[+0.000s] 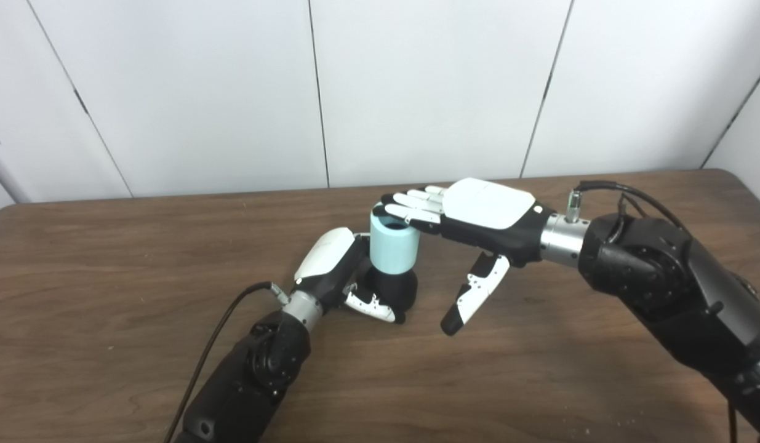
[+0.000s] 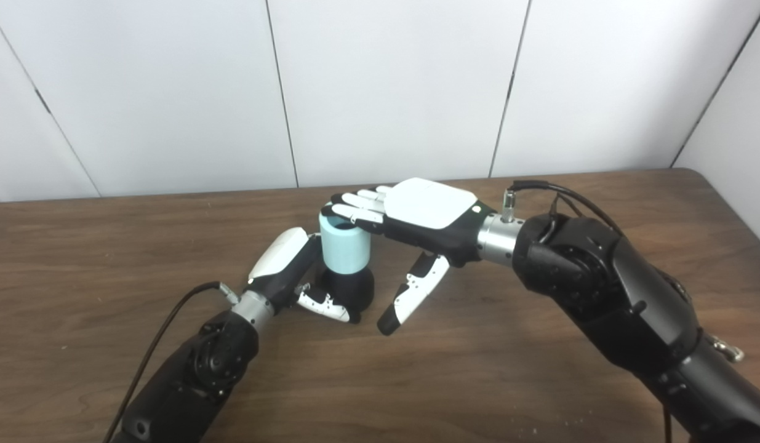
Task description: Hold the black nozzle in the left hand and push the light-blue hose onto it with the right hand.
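The black nozzle (image 1: 397,288) stands on the brown table (image 1: 109,258) near the middle, with the short light-blue hose (image 1: 392,247) sitting upright on top of it. My left hand (image 1: 340,271) is shut around the nozzle's base from the left, thumb in front. My right hand (image 1: 472,215) is open, palm down, its fingers (image 1: 410,208) lying flat over the hose's top rim and its thumb hanging free to the right. The same scene shows in the right eye view, with the hose (image 2: 346,246) under the right hand (image 2: 416,215).
A white panelled wall (image 1: 380,86) runs behind the table's far edge. A black cable (image 1: 213,344) trails from my left wrist over the table. A small grey patch on the wall shows at the far left.
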`<state>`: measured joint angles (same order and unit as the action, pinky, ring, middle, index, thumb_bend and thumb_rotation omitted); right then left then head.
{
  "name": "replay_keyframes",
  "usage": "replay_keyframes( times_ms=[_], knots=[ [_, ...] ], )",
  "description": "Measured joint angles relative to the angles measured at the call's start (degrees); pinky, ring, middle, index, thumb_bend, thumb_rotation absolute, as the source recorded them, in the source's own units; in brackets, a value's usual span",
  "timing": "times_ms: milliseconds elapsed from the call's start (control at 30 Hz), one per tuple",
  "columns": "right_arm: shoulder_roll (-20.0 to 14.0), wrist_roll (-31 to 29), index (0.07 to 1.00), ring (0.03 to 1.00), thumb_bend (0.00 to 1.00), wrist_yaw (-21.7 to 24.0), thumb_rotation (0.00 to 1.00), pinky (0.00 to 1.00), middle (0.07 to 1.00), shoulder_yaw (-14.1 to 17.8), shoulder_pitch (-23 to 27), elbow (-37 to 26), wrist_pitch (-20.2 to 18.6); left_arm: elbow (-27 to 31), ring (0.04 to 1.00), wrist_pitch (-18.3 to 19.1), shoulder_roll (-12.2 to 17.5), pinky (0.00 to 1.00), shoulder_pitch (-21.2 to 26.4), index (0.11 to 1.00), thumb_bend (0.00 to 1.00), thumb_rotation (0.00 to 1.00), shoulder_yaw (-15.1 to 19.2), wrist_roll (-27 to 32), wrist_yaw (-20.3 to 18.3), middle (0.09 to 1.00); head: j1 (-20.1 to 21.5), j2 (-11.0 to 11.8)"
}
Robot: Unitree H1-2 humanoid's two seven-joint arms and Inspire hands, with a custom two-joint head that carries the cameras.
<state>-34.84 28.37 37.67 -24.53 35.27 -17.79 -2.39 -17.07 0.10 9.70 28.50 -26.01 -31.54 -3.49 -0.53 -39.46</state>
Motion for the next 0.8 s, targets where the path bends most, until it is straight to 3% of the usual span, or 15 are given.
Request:
replay_keyframes(
  times_ms=[400,500,600,667,733,800],
  knots=[
    [0.0,-2.4,0.993,0.995,0.8,0.0,0.84,1.0,1.0,0.5,0.0,0.0,-0.2,0.2,0.573,0.2,0.0,0.88,0.0,0.496,0.53,0.0,0.0,-0.2,-0.2,0.459,0.0,0.0],
    [0.5,-4.4,0.988,0.969,0.73,0.2,0.73,0.97,1.0,2.3,-0.3,0.0,-0.6,0.2,0.573,0.1,-0.1,0.88,0.0,0.496,0.53,0.0,0.0,-0.2,-0.2,0.459,0.0,0.2],
    [3.4,-4.8,0.997,0.927,0.67,-3.2,0.45,0.86,0.986,5.8,-2.8,0.1,-0.2,0.1,0.575,0.1,-0.1,0.88,0.1,0.496,0.53,0.0,0.1,-0.2,-0.2,0.458,0.2,0.4],
    [7.1,-4.8,1.0,0.902,0.68,-7.1,0.34,0.79,0.982,8.7,-5.4,0.1,0.0,0.0,0.576,0.1,-0.1,0.88,0.1,0.498,0.53,0.0,0.2,-0.2,-0.1,0.456,0.3,0.6],
    [11.1,-4.8,1.0,0.879,0.7,-10.0,0.29,0.72,0.978,10.8,-6.8,0.1,-0.6,-0.3,0.578,0.1,0.0,0.88,0.2,0.498,0.52,0.0,0.4,-0.2,-0.1,0.455,0.2,0.7],
    [14.2,-4.9,1.0,0.849,0.73,-11.1,0.26,0.65,0.973,12.9,-7.1,-0.4,-3.7,-0.4,0.578,0.1,-0.1,0.88,0.3,0.499,0.52,0.0,0.4,-0.2,-0.1,0.455,0.0,0.9]
  ],
)
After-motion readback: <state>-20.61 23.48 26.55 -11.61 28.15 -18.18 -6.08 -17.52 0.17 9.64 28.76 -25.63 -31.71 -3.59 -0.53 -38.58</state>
